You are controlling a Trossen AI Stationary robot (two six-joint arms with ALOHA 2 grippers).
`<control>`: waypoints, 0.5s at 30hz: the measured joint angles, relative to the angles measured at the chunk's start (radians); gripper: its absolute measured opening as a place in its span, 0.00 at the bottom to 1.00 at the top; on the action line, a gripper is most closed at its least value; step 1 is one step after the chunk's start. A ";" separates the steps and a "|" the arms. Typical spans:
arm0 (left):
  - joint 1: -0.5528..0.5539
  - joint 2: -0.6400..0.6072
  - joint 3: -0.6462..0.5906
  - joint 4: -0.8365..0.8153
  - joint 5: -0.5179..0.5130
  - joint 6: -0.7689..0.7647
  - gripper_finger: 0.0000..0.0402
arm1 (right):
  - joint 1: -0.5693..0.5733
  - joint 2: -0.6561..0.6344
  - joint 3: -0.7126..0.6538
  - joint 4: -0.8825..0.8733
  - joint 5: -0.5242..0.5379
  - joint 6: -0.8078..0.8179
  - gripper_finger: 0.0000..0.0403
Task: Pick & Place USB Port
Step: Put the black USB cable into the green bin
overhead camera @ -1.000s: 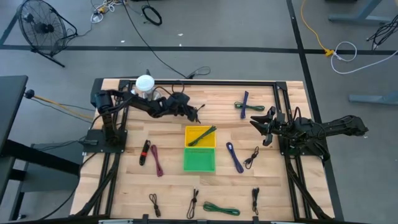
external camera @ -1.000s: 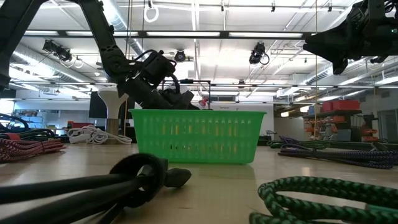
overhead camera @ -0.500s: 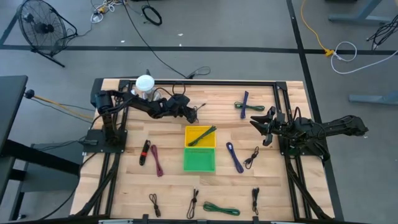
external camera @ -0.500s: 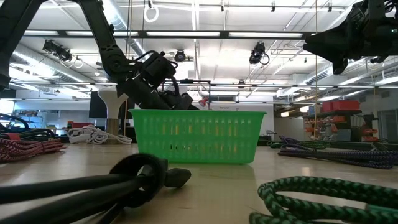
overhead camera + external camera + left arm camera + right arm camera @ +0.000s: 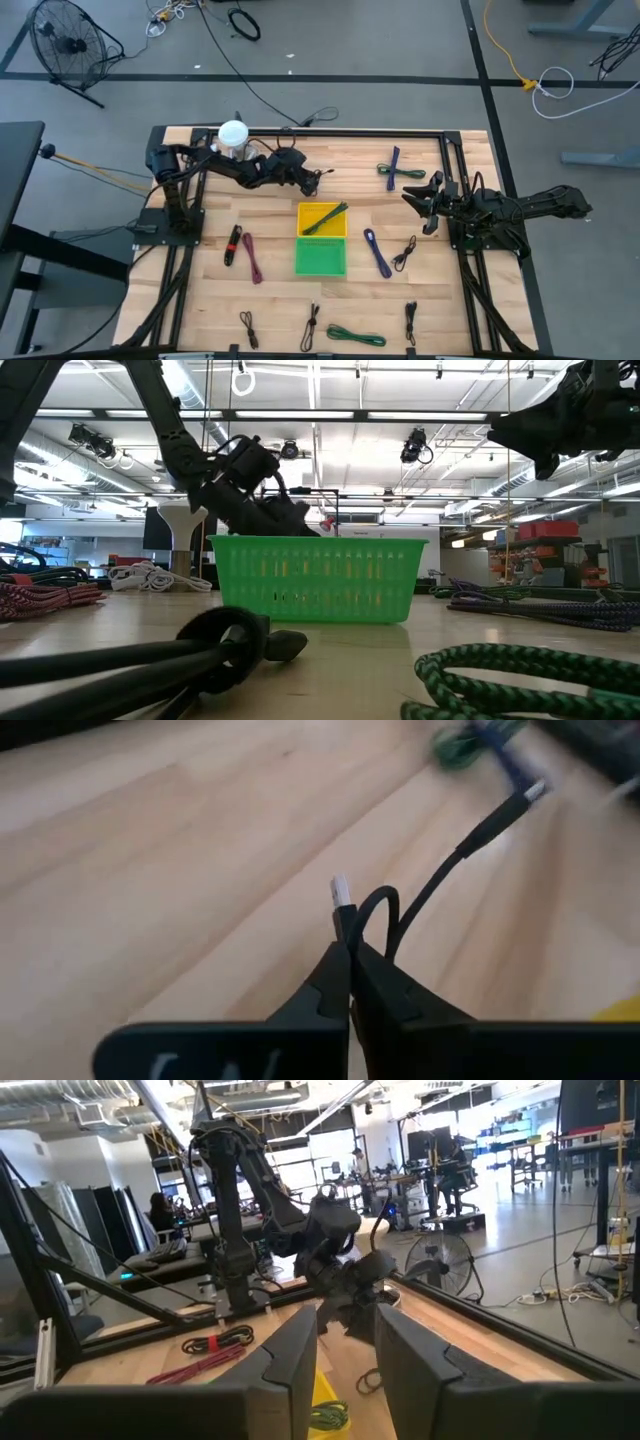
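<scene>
A black USB cable (image 5: 470,840) with silver plugs lies on the wooden table's far half, left of the middle. My left gripper (image 5: 316,181) is shut on it, just beyond the far side of the yellow bin (image 5: 322,219), which holds a green cable. The green bin (image 5: 320,256) adjoins the yellow bin on its near side, and in the low view its green wall (image 5: 317,578) hides the cable. My right gripper (image 5: 424,205) hovers open over the table's right side, its fingers (image 5: 300,1350) holding nothing. My left gripper pinches the black cable at a bent loop (image 5: 372,912) next to one silver plug (image 5: 340,890), only at the fingertips (image 5: 335,982). The rest of the cable runs away from the fingers to its other plug (image 5: 533,792). Whether the cable is off the wood cannot be told.
Loose cables lie around the bins: blue (image 5: 377,252) and black (image 5: 405,252) on the right, maroon (image 5: 250,257) on the left, a blue-green pair (image 5: 392,170) far right, several along the near edge (image 5: 355,335). A white round object (image 5: 232,135) stands at the far left.
My left gripper has shut and taken hold of the black cable by its loop. In the low view its wrist has risen slightly. My right arm has kept still.
</scene>
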 joint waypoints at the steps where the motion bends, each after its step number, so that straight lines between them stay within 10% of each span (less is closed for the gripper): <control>1: 0.004 -0.006 0.001 0.031 0.026 0.002 0.01 | 0.000 0.003 0.000 0.003 -0.017 0.003 0.26; 15: -0.029 -0.238 0.107 0.113 0.355 0.158 0.01 | -0.017 0.325 0.117 0.210 -0.091 -0.009 0.26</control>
